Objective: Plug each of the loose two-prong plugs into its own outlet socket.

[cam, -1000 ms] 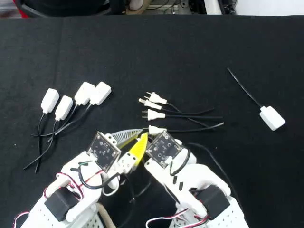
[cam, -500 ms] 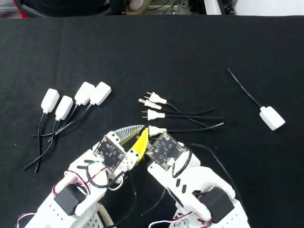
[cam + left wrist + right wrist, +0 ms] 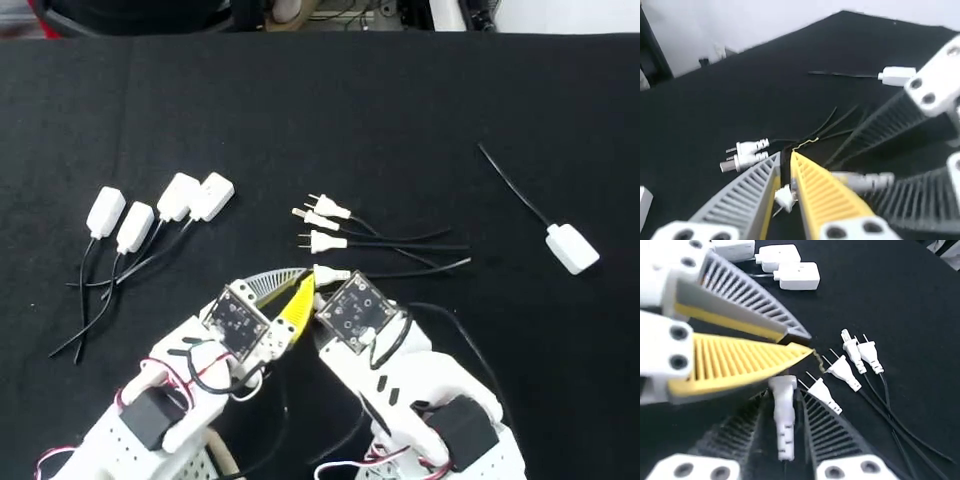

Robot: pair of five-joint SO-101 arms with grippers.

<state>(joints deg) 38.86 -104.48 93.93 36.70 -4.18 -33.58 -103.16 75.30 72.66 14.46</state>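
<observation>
Black cloth [image 3: 400, 110] covered the table. Over the last second the left arm had swung in toward the right arm and the right arm had edged to the right, so the two grippers stood tip to tip just short of the loose plugs [image 3: 325, 241].

The left gripper [image 3: 303, 278] had its grey and yellow fingers drawn together at the tips, with a thin yellow strand poking out beyond them. The right gripper [image 3: 783, 395] had its dark fingers clamped on a white plug [image 3: 783, 415], held lengthwise between them.

The four loose plugs lay unmoved just beyond the fingertips, cords trailing to the right. Four sockets [image 3: 133, 227] lay grouped well off to the left, with a fifth socket [image 3: 572, 248] alone far to the right. None had shifted.

Finding: the movement only shifted the two arms slightly. No plug was seated, and the held plug was well apart from every socket. Carrying it to one is judged the outstanding step.
</observation>
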